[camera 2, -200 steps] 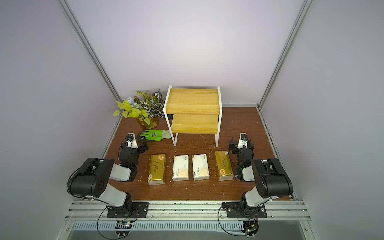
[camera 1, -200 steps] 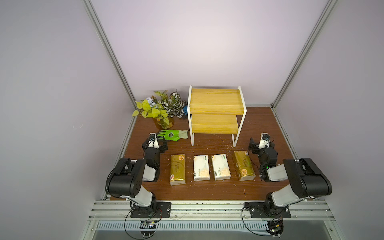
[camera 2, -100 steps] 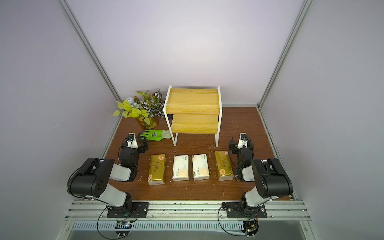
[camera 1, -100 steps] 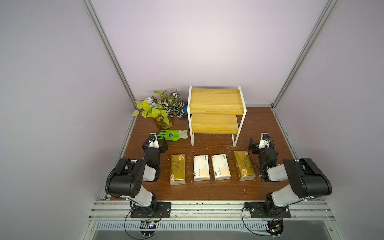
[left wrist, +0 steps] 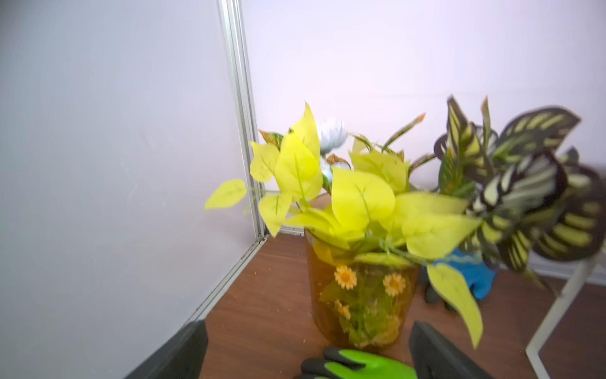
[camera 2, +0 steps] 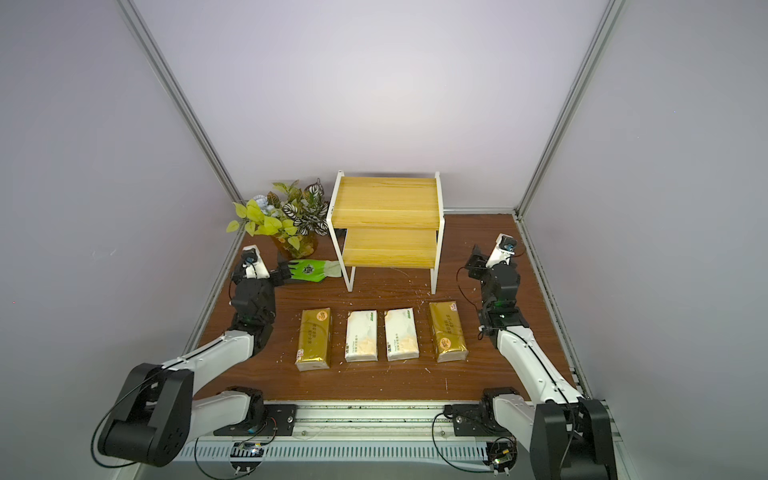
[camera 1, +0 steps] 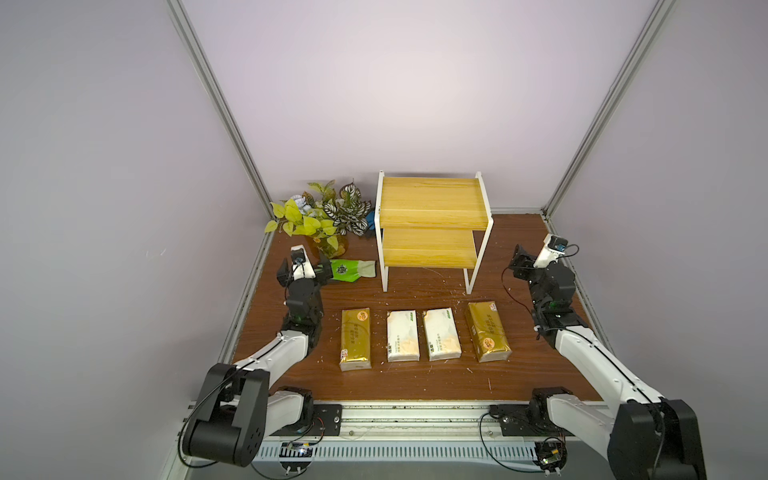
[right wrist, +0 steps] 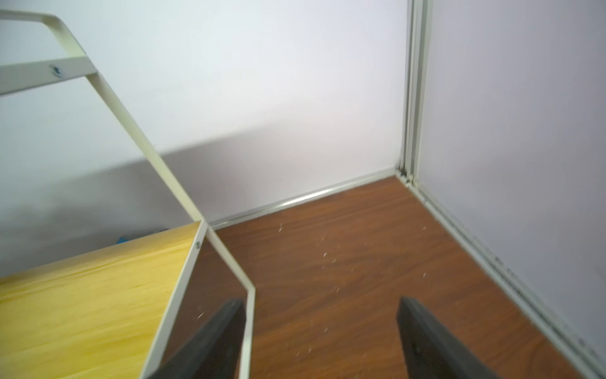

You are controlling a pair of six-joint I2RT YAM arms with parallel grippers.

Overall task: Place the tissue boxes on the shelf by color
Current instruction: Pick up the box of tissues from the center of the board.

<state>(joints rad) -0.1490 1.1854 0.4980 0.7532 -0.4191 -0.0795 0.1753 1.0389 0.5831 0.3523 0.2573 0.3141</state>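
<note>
Lying in a near row, the tissue boxes are left off the bare shelf, gold ones outermost. Left gripper and right gripper are held wide and empty, likely parked aside for access.

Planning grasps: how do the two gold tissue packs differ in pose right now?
The left gold pack has its round orange mark at the end toward the shelf; the right gold pack has it at the end toward the robot. The left gold pack lies square; the right gold pack looks slightly skewed. Both lie flat on the table.
</note>
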